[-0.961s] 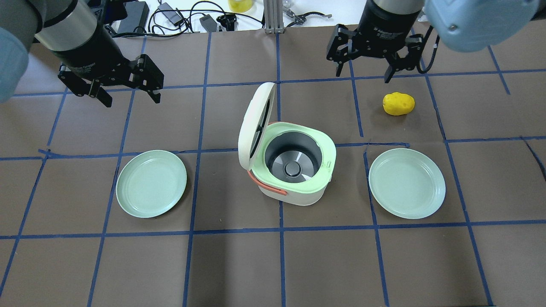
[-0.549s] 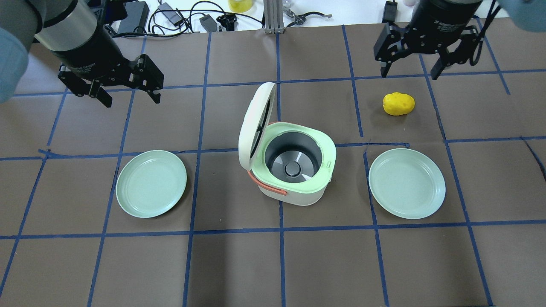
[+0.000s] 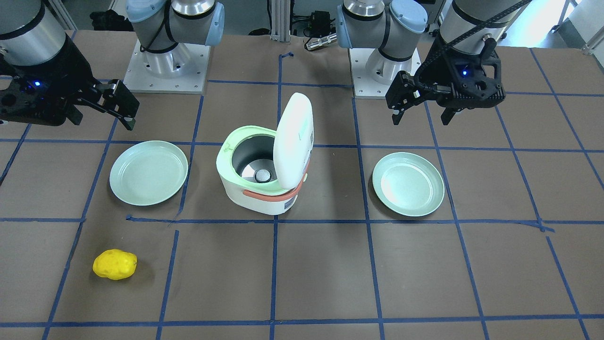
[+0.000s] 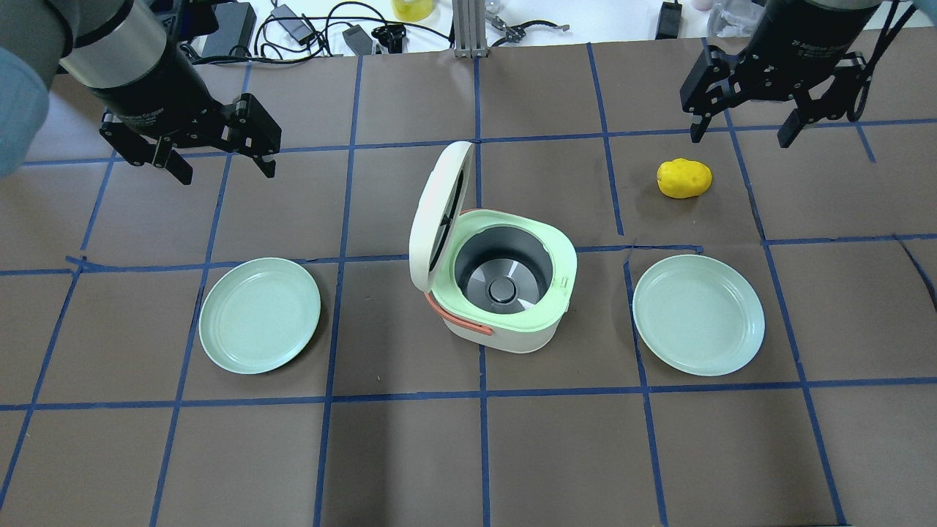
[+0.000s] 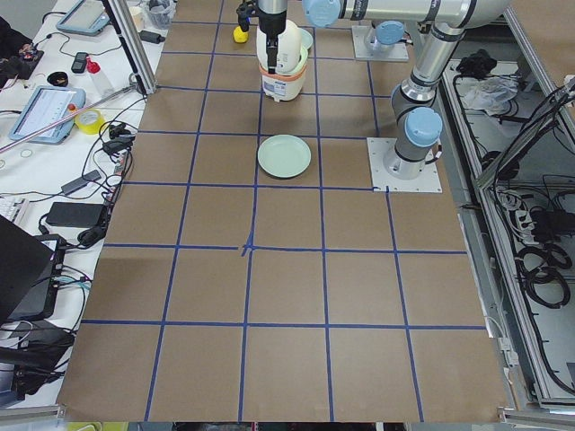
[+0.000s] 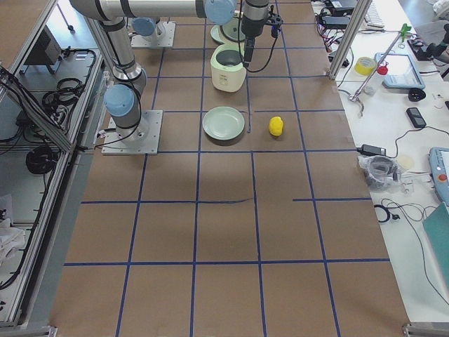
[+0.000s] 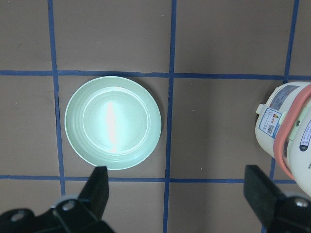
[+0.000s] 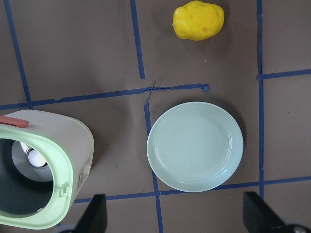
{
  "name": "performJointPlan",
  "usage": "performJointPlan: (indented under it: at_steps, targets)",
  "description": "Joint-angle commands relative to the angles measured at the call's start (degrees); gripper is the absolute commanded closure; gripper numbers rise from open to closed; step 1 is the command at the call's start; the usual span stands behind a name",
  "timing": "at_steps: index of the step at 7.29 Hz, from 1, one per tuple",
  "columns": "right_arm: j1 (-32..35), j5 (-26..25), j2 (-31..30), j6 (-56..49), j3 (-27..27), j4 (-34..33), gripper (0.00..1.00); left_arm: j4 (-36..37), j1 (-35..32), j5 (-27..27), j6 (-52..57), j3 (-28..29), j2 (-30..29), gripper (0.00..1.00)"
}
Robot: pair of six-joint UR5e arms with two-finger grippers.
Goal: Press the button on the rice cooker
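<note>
The white rice cooker (image 4: 505, 293) stands mid-table with its white lid (image 4: 439, 216) swung upright, so the mint rim and dark pot show. A pale green patch that may be the button (image 3: 306, 125) shows on the lid's outer face; it is too small to be sure. My left gripper (image 4: 225, 173) is open and empty, above the table far to the cooker's back left. My right gripper (image 4: 741, 137) is open and empty, above the table to the back right, just beyond the potato. Both also show in the front view, left gripper (image 3: 420, 120) and right gripper (image 3: 101, 123).
A mint plate (image 4: 260, 315) lies left of the cooker and another mint plate (image 4: 699, 315) lies right of it. A yellow potato (image 4: 684, 178) lies at the back right. Cables and small gear lie along the table's far edge (image 4: 329, 33).
My right gripper has moved to the right and away from the cooker, past the potato. The left arm, the cooker and its raised lid have not moved.
</note>
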Motion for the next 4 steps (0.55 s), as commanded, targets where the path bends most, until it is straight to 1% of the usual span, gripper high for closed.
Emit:
performJointPlan:
  at_steps: [1,2,4]
  targets:
    - [0.3,0.26,-0.07,2.47,0.49,0.02,0.0,0.0,0.0,0.0,0.0,0.03,0.0,0.0]
    - [0.65,0.44,-0.16,4.48,0.58,0.02,0.0,0.0,0.0,0.0,0.0,0.03,0.0,0.0]
    - [1.54,0.35,-0.07,4.85,0.58,0.02,0.0,0.0,0.0,0.0,0.0,-0.06,0.0,0.0]
